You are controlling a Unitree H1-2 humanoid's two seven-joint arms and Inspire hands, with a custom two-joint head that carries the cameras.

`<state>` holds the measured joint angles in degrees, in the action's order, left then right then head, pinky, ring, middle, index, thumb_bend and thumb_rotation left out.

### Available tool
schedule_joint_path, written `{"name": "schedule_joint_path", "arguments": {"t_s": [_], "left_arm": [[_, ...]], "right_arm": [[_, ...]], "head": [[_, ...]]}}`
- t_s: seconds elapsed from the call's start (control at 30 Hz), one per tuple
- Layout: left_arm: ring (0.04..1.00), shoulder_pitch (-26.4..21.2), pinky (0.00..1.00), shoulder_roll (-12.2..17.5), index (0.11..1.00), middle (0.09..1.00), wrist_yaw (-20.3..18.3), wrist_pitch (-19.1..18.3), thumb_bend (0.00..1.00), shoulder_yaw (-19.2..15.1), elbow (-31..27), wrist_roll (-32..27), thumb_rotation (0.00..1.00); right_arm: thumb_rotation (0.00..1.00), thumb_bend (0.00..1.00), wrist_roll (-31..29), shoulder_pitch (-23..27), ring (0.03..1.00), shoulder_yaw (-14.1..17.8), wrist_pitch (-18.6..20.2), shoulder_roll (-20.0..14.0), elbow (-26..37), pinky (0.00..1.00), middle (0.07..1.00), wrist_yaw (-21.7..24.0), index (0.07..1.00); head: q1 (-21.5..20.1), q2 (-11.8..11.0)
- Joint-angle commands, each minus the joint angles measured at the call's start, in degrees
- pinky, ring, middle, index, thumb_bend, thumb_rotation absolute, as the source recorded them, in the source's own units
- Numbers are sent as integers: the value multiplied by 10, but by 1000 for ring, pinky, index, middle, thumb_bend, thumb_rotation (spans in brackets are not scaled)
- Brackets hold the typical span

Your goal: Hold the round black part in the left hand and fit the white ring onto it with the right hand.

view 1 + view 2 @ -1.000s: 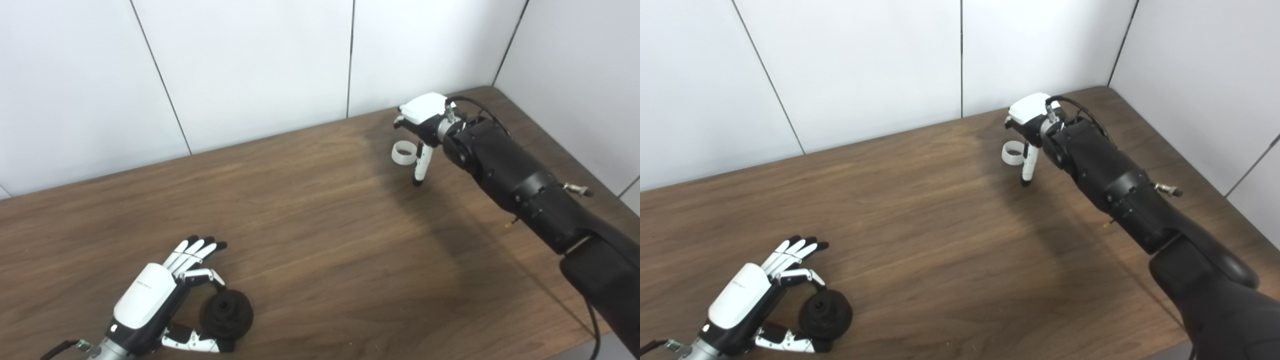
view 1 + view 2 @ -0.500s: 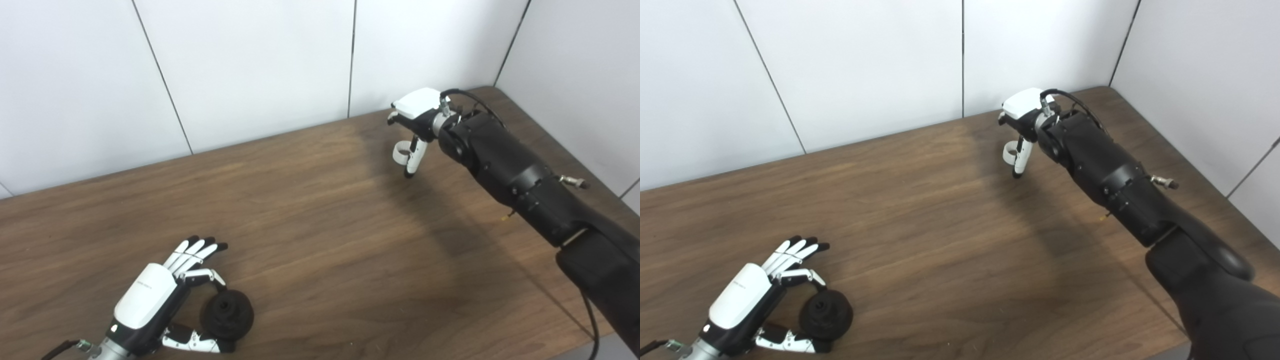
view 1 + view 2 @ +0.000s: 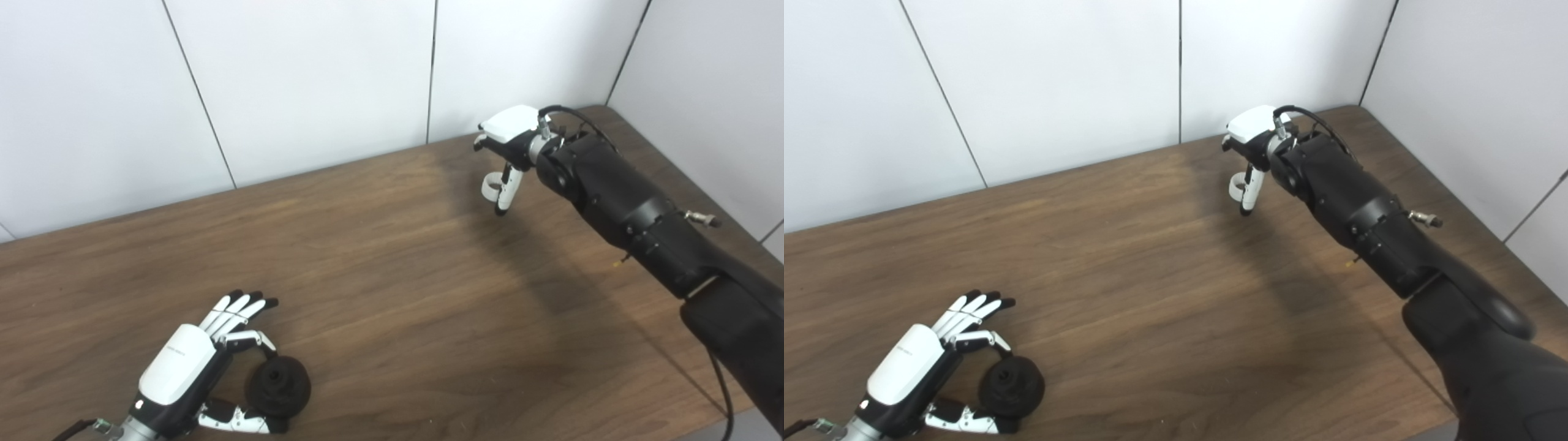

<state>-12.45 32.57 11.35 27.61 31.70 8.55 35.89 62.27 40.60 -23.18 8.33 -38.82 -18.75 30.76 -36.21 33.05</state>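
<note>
The round black part (image 3: 278, 388) lies on the desk (image 3: 380, 288) at its near left, caught between a bent finger at its upper edge and the thumb along its lower edge. Those belong to the left hand (image 3: 184, 367), which pinches the part from the side; its other fingers (image 3: 242, 306) stretch forward, close together, and touch nothing.

The white ring (image 3: 489, 185) is well apart from it, at the far right of the desk. It sits just beside a downward-pointing finger of the right hand (image 3: 508, 138), on the side away from the arm. The right hand's fingers curl under its white back, and they seem to pinch the ring, though the contact is too small to make out plainly. The ring still rests on the wood, below the knuckles.
</note>
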Motion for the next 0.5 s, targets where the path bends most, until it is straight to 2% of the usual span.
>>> {"name": "schedule_joint_path", "arguments": {"t_s": [0.0, 0.47], "left_arm": [[959, 18, 1000, 17, 479, 920, -21, -7, 517, 8, 2, 12, 47], [965, 20, 1000, 22, 479, 928, -29, -7, 517, 2, -5, 11, 46]], "right_arm": [[381, 999, 2, 28, 1000, 8, 1, -21, 9, 1000, 1000, -8, 869], [384, 982, 6, 16, 1000, 10, 13, -24, 21, 1000, 1000, 1, 873]], "head": [[-1, 0], [-6, 5]]}}
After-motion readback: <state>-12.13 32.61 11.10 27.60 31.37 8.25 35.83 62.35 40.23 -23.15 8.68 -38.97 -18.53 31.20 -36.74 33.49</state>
